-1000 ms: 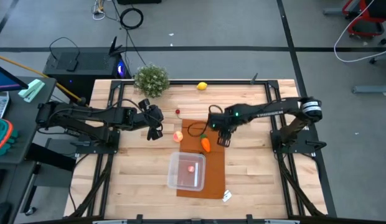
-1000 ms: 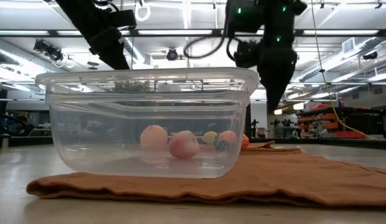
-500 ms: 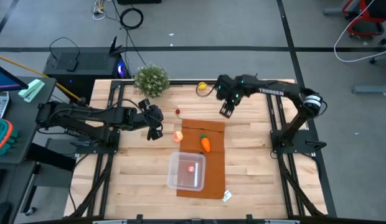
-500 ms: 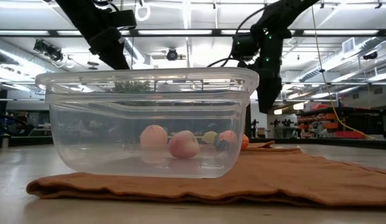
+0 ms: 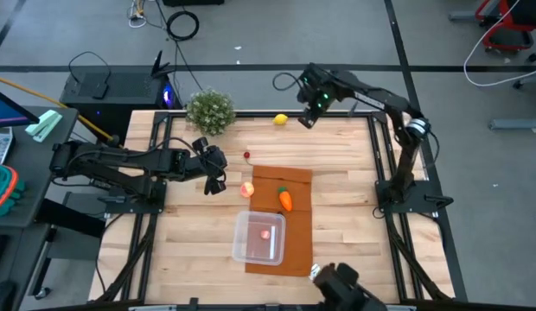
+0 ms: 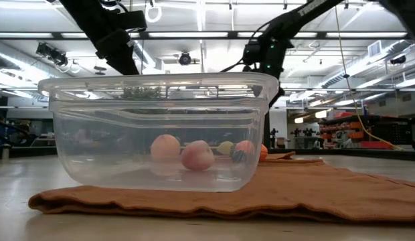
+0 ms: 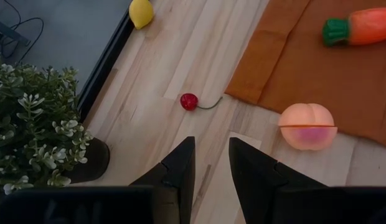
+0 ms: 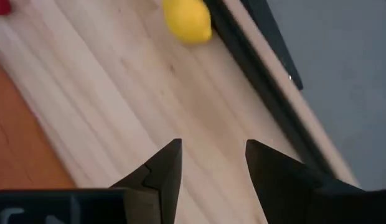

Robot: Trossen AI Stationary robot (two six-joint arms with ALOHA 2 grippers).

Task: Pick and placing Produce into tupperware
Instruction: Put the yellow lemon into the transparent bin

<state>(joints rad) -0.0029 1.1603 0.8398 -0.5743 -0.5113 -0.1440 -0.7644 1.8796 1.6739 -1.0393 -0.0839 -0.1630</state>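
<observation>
right gripper (image 5: 308, 118): you have it up at the far edge of the table, fingers (image 8: 163, 163) spread apart with nothing between them, bare wood showing in the gap.
lemon (image 5: 281, 119): you'll find it just beside the right gripper, toward the table's middle, lying on the wood against the dark far rail; apart from the fingers.
left gripper (image 5: 214, 184): yours waits over the left side of the table, fingers (image 7: 179, 163) slightly parted and holding nothing.
peach (image 5: 247, 189): just beside the left gripper, resting just off the left edge of the mat (image 5: 296, 177), not touching the fingers.
cherry (image 5: 247, 156): small and red with a thin stem, on bare wood near the left gripper, to the right of both it and the potted plant (image 5: 209, 111).
carrot (image 5: 285, 199): lies on the mat, green top toward the far side, well apart from both grippers.
tupperware (image 5: 259, 237): sits on the mat's near-left part, well apart from your right gripper; one pink-red piece (image 5: 266, 231) lies inside.
</observation>
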